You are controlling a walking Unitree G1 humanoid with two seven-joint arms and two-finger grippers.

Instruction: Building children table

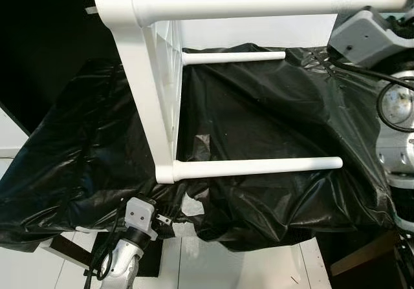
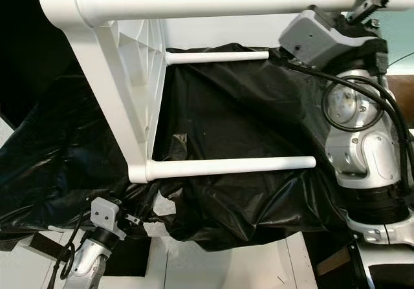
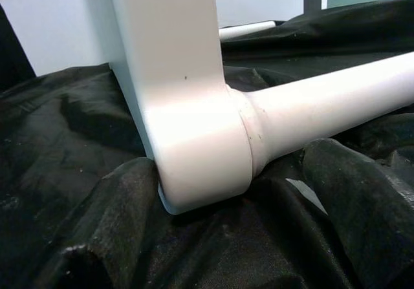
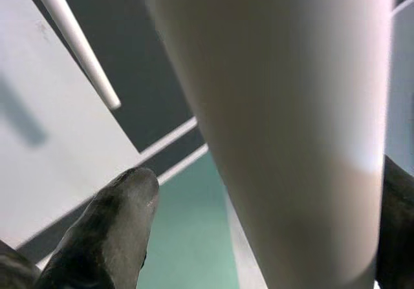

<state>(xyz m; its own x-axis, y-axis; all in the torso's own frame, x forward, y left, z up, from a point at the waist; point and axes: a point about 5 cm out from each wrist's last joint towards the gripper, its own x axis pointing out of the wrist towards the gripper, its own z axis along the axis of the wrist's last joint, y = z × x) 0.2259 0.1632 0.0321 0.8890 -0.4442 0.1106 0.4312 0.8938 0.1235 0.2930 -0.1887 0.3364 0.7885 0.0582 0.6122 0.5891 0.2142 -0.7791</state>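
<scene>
1. The white children's table (image 1: 152, 75) lies on its side on a surface draped in black plastic sheeting (image 1: 259, 121), its tabletop standing on edge and its legs pointing toward the robot's right.
2. Three legs show: the top leg (image 1: 259, 1) runs across the upper part of the head views, a far leg (image 1: 233, 57) lies further back, and the near lower leg (image 1: 259, 167) rests on the sheeting.
3. The right gripper (image 4: 259, 192) is raised at the far end of the top leg; its wrist view shows a black finger (image 4: 116, 224) on each side of the white tube, closed around it.
4. The left arm (image 1: 132, 237) sits low, just under the table's bottom corner (image 3: 200, 153), where the lower leg joins the top.
5. The left gripper's fingers are parted.
</scene>
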